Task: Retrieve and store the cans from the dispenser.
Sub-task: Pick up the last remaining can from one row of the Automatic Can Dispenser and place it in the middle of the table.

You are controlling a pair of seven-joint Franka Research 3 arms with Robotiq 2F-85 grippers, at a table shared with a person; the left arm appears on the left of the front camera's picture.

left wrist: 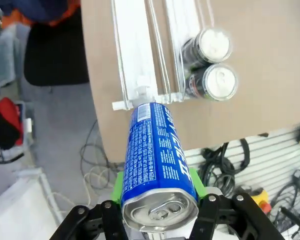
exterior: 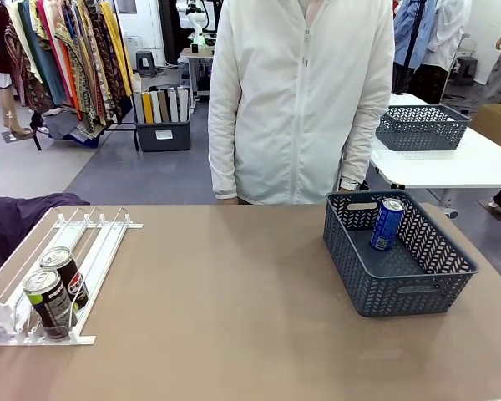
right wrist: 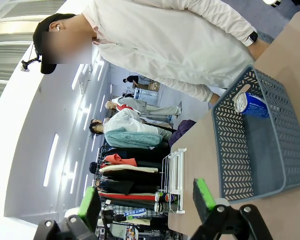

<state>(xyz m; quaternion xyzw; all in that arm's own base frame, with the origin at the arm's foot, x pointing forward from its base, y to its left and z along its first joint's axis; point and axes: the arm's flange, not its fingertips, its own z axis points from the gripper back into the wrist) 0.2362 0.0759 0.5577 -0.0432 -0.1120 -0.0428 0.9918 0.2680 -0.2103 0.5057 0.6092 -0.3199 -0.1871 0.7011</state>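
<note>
My left gripper (left wrist: pixel 159 192) is shut on a blue can (left wrist: pixel 156 155) with white lettering, its silver top toward the camera, held in the air above the dispenser's near end. The dispenser (exterior: pixel 92 242) lies at the table's left, a sloped white and clear rack (left wrist: pixel 140 60). Two black cans (exterior: pixel 54 292) stand in its right lane at the near end, seen from above as silver tops (left wrist: pixel 215 62). Another blue can (exterior: pixel 387 224) leans inside the grey mesh basket (exterior: pixel 398 288) at the right. My right gripper (right wrist: pixel 147 200) is open, high over the table, with the basket (right wrist: pixel 240 150) ahead of it.
A person in a white jacket (exterior: pixel 296 100) stands at the table's far side. A dark purple cloth (exterior: pixel 17 221) lies left of the dispenser. A second grey basket (exterior: pixel 422 127) sits on a white table behind. The table's left edge (left wrist: pixel 97 115) drops to cables on the floor.
</note>
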